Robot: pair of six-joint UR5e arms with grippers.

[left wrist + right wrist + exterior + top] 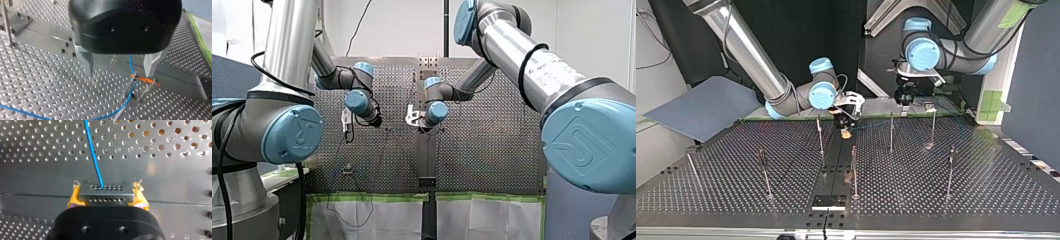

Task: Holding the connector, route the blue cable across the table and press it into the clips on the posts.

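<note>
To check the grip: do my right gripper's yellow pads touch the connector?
Touching. The right wrist view shows both yellow pads pressed against the connector.

Pale wall (pixel 597 30), green-taped white sheeting (pixel 377 217), black backdrop (pixel 801 30), slanted grey-blue board (pixel 701 107).
</note>
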